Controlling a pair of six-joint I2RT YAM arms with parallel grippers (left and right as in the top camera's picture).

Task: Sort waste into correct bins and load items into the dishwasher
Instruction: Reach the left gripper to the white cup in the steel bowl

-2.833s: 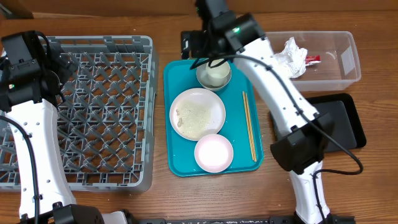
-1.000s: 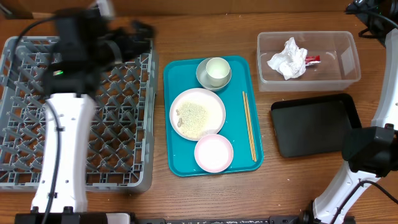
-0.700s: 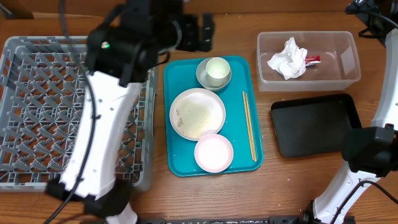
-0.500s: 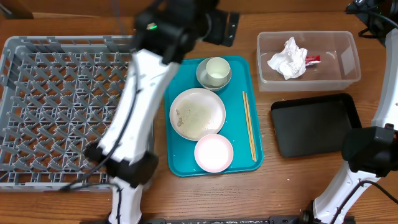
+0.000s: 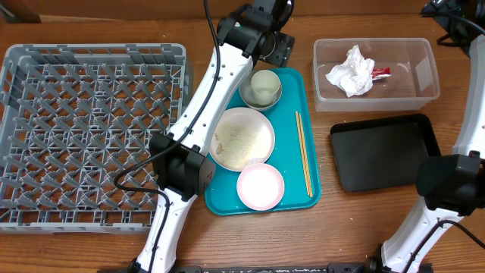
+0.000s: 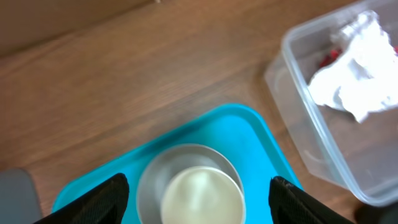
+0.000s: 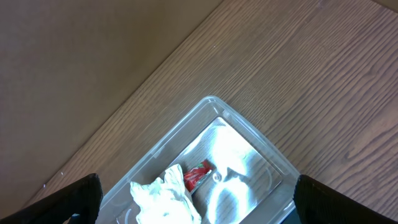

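Observation:
On the teal tray, a small white cup sits inside the grey-green bowl. My left gripper hovers over them, open. In the left wrist view its fingers stand either side of the bowl and cup, touching neither. The large white plate carries pale crumbs. Nearer the front lie the pinkish bowl and the chopsticks. The clear tub holds the napkin and red wrapper. My right gripper hangs open high above that tub.
The grey dish rack fills the left side with nothing in it. The black tray lies in front of the clear tub. The left arm stretches across the rack's right edge. The right arm stands at the right border.
The left arm swung right from over the dish rack to above the cup and bowl. The right arm, over the bowl earlier, has pulled back to the far right.

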